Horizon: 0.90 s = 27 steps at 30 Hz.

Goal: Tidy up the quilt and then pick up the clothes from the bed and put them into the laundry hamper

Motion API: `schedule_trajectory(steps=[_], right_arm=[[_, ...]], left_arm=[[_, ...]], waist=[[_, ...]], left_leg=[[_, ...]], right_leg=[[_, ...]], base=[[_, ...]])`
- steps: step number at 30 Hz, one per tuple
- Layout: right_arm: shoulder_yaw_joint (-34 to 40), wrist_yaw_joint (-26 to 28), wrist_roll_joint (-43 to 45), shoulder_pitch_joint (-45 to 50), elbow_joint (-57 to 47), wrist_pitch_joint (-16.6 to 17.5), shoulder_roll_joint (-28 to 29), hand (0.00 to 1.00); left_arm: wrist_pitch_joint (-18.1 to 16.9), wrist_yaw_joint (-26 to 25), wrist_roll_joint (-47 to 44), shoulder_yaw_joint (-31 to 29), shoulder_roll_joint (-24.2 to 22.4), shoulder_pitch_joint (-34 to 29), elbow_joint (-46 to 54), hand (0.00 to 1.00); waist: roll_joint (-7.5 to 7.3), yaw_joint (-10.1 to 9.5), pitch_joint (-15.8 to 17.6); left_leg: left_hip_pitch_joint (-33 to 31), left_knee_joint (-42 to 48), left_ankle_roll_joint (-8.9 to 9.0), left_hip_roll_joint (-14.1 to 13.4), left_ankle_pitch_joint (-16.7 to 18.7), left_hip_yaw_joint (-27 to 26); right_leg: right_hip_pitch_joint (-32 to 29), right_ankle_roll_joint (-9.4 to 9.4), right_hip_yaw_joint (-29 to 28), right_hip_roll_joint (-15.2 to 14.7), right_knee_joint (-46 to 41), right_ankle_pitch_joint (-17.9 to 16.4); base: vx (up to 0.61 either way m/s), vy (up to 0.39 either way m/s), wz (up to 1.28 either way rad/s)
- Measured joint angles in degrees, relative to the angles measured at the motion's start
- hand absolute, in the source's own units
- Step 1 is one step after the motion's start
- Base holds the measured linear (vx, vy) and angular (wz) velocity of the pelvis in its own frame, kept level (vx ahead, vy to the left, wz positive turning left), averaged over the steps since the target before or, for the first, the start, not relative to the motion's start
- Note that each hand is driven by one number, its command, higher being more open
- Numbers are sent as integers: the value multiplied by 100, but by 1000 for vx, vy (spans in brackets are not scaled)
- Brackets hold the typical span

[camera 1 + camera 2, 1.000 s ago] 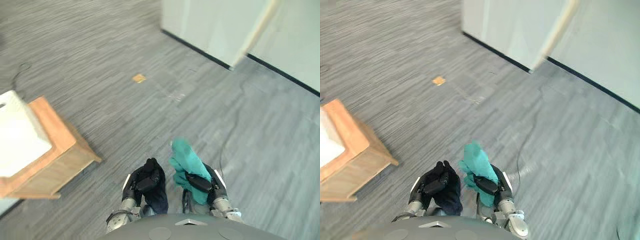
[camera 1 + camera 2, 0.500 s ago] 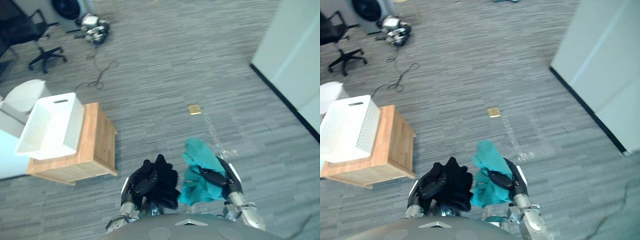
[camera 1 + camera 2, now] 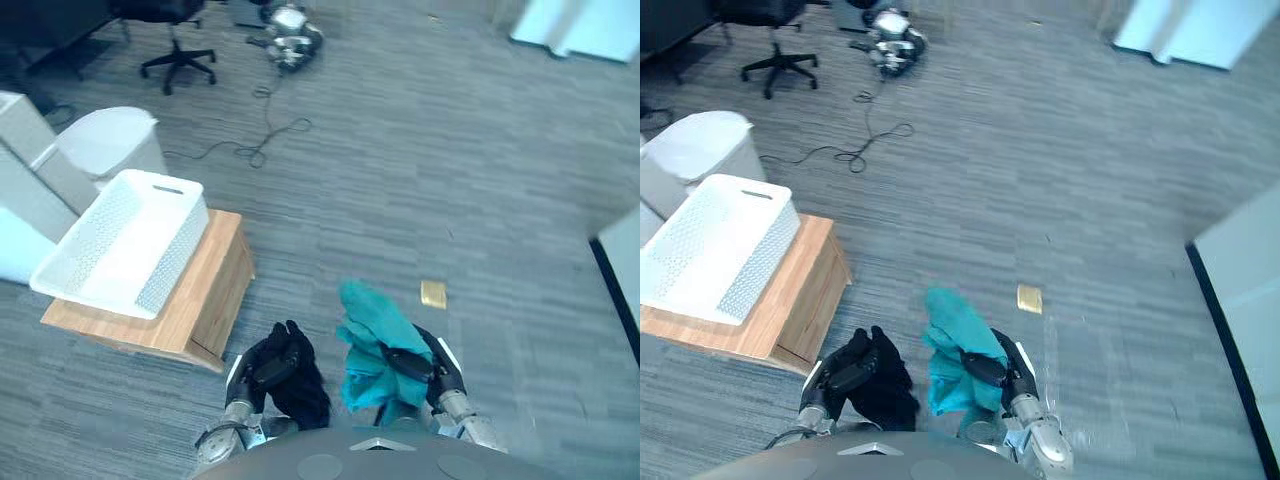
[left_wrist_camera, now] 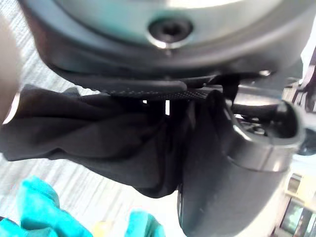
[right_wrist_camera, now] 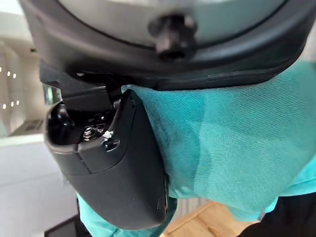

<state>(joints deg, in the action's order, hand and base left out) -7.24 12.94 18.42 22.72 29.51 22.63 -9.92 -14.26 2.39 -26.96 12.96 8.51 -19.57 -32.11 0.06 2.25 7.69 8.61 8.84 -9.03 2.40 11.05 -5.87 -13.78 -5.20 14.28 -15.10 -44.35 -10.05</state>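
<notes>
Two garments are in hand, so the pick-up looks done and the drop into the hamper is what remains. Whether the quilt has been tidied I cannot tell from here.

The left hand [image 3: 262, 372] is curled round a crumpled black cloth garment [image 3: 305, 395]. In the left wrist view the thumb lies across the bunched folds and pins them against the palm. The right hand [image 3: 415, 370] grips a teal cotton garment [image 3: 365, 330]. The right wrist view shows its thumb clamped over the fabric, and a loose peak of cloth stands up above the fingers. Both hands are held low and close to the body, side by side but apart, palms turned inward, each bundle hanging over the grey carpeted floor [image 3: 430, 170].

The white perforated plastic laundry hamper [image 3: 125, 240] sits on a low wooden cabinet [image 3: 205, 300], set toward its far left edge, with a bare strip of top left along the edge nearest the robot. It stands ahead and to the left of the hands, well apart from both — neither garment is over it yet. I judge that the robot must close that gap and lift each hand above the rim before letting go. A small yellow-tan square [image 3: 433, 294] lies on the floor just beyond the teal bundle.
</notes>
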Motion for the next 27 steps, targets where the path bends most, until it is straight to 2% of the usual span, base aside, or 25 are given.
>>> schedule_trajectory(steps=[1,2,3,4,5,6,7,8,9,10,11,12,13,15,16,17,18,19,20,22,24,26,27], right_arm=[[-8,-38,-1,80,-3,31,28,0],[-23,-64,-1,120,-3,43,96,0],[-41,-65,-1,120,-6,44,141,0],[-144,-65,0,88,-37,58,190,0],[-306,-50,-1,105,-86,68,201,0],[-316,-56,-3,48,-55,58,135,0],[-360,-77,-9,-64,-51,29,59,0],[-360,-89,-9,-167,-53,29,7,0],[-330,-167,-8,-298,-54,28,-38,0],[-332,-214,-10,-358,-56,23,-71,0],[-332,-284,-7,-449,-59,13,-108,0],[-262,-316,-4,-505,-96,13,-106,0],[-222,-316,-5,-544,-111,13,-106,0],[-52,-286,-14,-808,-187,12,-108,0],[6,-274,-18,-861,-188,7,-110,0],[122,-274,-25,-909,-165,-71,-77,0],[155,-282,-35,-942,-156,-142,-55,0],[159,-288,-196,-997,-175,-171,-24,0],[112,-296,-260,-1010,-169,-235,16,0],[-56,-369,-266,-1040,-166,-334,171,0],[-199,-452,-291,-1062,-168,-341,302,0],[-306,-628,-283,-999,-187,-379,336,0],[-325,-761,-238,-924,-232,-377,360,0]], left_arm=[[-5,-20,-40,-8,39,77,14,0],[-45,-66,-53,-54,95,109,78,0],[-79,-81,-54,-84,147,104,135,0],[-143,-85,-98,-160,274,46,281,0],[-194,-80,-218,-280,412,-119,438,0],[-174,-102,-244,-334,356,-125,337,0],[-167,-134,-355,-403,224,-226,339,0],[-186,-119,-469,-443,100,-303,360,0],[-188,-31,-546,-454,-16,-316,365,0],[-187,22,-546,-461,-51,-290,368,0],[-180,114,-469,-476,-98,-366,417,0],[-161,159,-370,-461,-111,-438,536,0],[-159,172,-362,-452,-115,-478,615,0],[-96,183,-391,-453,-150,-490,866,0],[-73,189,-393,-450,-176,-441,849,0],[-35,209,-415,-444,-207,-345,764,0],[-14,209,-421,-458,-204,-285,717,0],[-5,264,-445,-477,-208,-259,746,0],[-7,376,-457,-486,-170,-262,754,0],[4,519,-464,-496,-112,-294,642,0],[37,646,-417,-492,-98,-289,602,0],[64,841,-343,-437,-104,-289,610,0],[64,987,-124,-354,-80,-282,715,0]], waist=[[8,-12,7],[-10,-50,0],[-65,-75,-2],[-213,-125,42],[-444,-182,36],[-302,-217,53],[-66,-289,-1],[66,-291,37],[203,-249,127],[177,-244,214],[184,-294,235],[149,-429,234],[136,-469,231],[138,-510,229],[162,-499,236],[154,-511,229],[103,-523,207],[2,-498,204],[-97,-534,223],[-187,-625,194],[-178,-604,200],[-123,-432,195],[-123,-296,211]], left_leg=[[72,5,129,-59,72,437],[106,20,339,-123,200,812],[121,50,447,-128,267,964],[202,159,631,-127,482,1232],[272,348,788,-105,778,1409],[308,473,881,-245,922,1463],[239,709,1020,-499,965,1400],[74,1079,1053,-717,953,1208],[-346,2028,1374,-1016,696,673],[-568,2504,1413,-1174,572,376],[-888,3187,1373,-1490,517,-329],[-1066,3343,1331,-1601,547,-911],[-1144,3275,1294,-1591,561,-1116],[-1326,2099,1248,-1338,464,-1779],[-1363,1670,1242,-1227,338,-1881],[-1308,874,876,-960,-88,-2045],[-1164,553,911,-770,-291,-2051],[-1039,57,800,-511,-525,-1953],[-1018,-62,773,-429,-550,-1855],[-1010,-26,770,-399,-549,-1734],[-919,-20,761,-407,-541,-1638],[-643,-198,727,-345,-516,-1393],[-467,-349,627,-361,-319,-1111]], right_leg=[[-32,-70,-462,140,1128,52],[13,-218,-1011,300,2230,228],[35,-260,-1282,347,2693,405],[93,-280,-1633,399,3208,761],[97,-289,-1847,437,3166,1172],[87,-372,-1709,511,2850,1027],[145,-200,-1481,659,2720,805],[314,-115,-1220,740,2756,676],[777,-21,-796,746,3005,573],[1036,-1,-621,748,3185,585],[1476,43,-316,762,3558,618],[1750,76,-129,737,3830,638],[1842,79,-24,714,3936,638],[2135,50,363,645,4186,656],[2163,49,477,625,4182,655],[2205,14,697,540,4174,633],[2234,-22,779,436,4172,624],[2241,-54,996,376,4158,645],[2277,-57,1122,330,4158,647],[2318,-60,1135,287,4009,652],[2281,-63,1191,212,3394,648],[1889,-67,1142,-54,1681,679],[1241,-175,637,-231,195,761]], base=[[391,-368,194],[436,-486,182],[431,-564,159],[435,-651,129],[358,-576,118],[267,-453,82],[259,-370,71],[396,-500,124],[384,-479,135],[343,-436,152],[254,-297,102],[233,-261,81],[208,-188,52],[222,-92,63],[249,-20,78],[192,7,59],[251,12,83],[282,26,74],[286,27,71],[271,12,49],[229,12,76],[195,62,123],[162,10,125]])
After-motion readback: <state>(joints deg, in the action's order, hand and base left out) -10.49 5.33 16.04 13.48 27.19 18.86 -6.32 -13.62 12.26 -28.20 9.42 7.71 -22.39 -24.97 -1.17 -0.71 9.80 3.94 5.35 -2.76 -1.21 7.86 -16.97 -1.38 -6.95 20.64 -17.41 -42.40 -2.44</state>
